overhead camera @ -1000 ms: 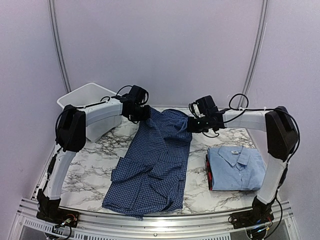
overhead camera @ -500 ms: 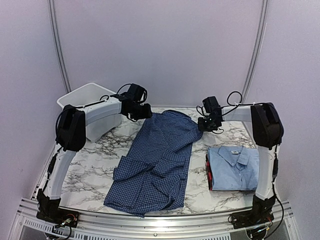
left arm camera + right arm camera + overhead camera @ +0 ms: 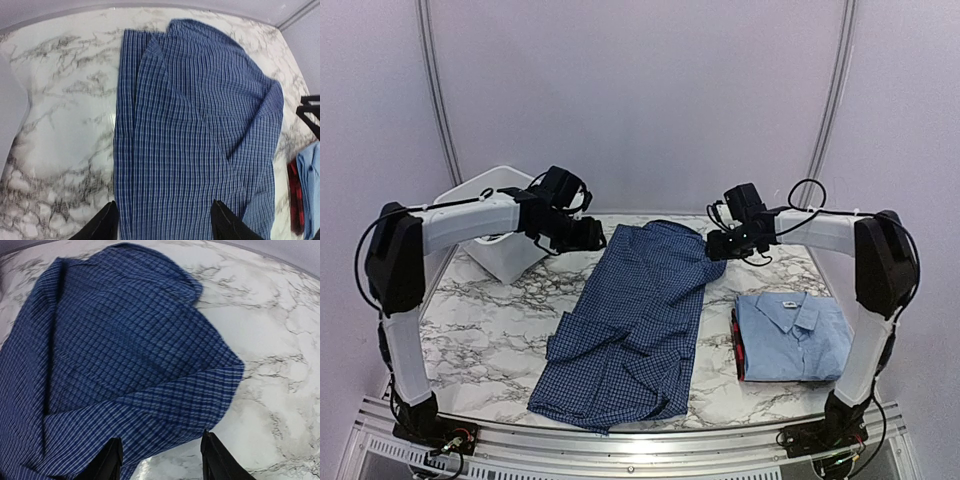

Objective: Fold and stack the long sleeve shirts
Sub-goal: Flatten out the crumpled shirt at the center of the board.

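Top external: checked shirt (image 3: 640, 310) between left end effector (image 3: 595, 240), right end effector (image 3: 713, 248) (both agape).

Overhead, 2 wrist close-ups, shared checked shirt (image 3: 635, 320)

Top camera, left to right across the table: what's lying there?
White plastic bin → spread-out dark blue checked cloth shirt → folded light blue collared shirt.
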